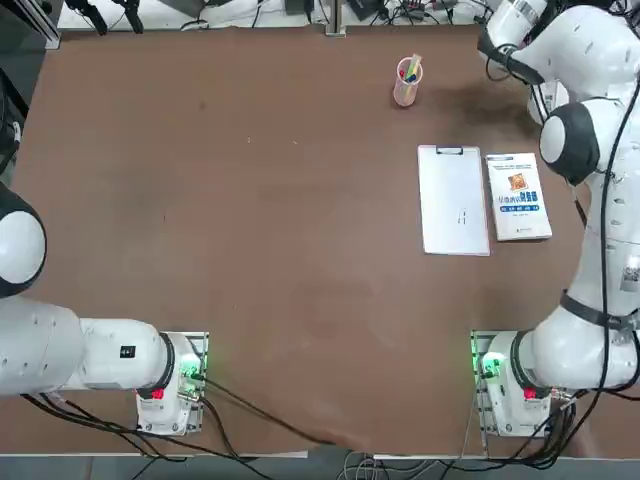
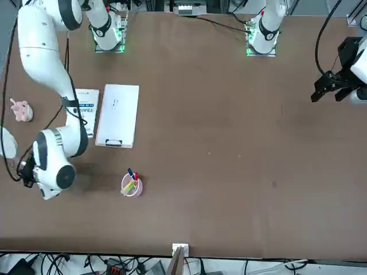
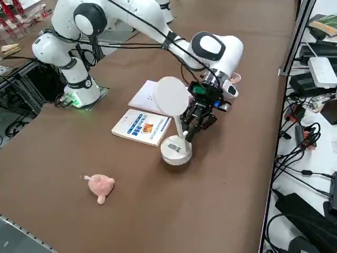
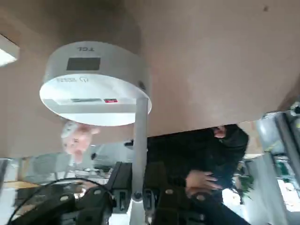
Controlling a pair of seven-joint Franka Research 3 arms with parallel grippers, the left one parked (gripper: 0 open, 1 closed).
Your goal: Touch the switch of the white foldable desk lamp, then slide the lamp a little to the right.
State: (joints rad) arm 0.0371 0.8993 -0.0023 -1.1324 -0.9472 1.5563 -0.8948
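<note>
Two fingers: I read the claw (image 3: 194, 128) of the right arm as clenched, with the lamp's thin arm between its fingers; it hangs low.
Claw position: close above the round base, at its far side as the right side view shows it; it holds the stem.
Lamp: the white foldable desk lamp (image 3: 175, 119) is held upright just above the surface (image 3: 226, 211) near its right edge, head raised and turned toward the side camera; the wrist view shows its base (image 4: 95, 83) with a small dark panel, probably the switch.
Neighbours: a book (image 3: 141, 127) lies just beside the base and a clipboard (image 3: 150, 97) behind it, so I judge the slide must go away from them.
Further out: a pink toy (image 3: 100, 186) lies well apart, nearer the side camera; the pink pen cup (image 1: 407, 81) stands apart near the far edge.
Stage: my judgement is the touch is made; the slide is not yet done.
</note>
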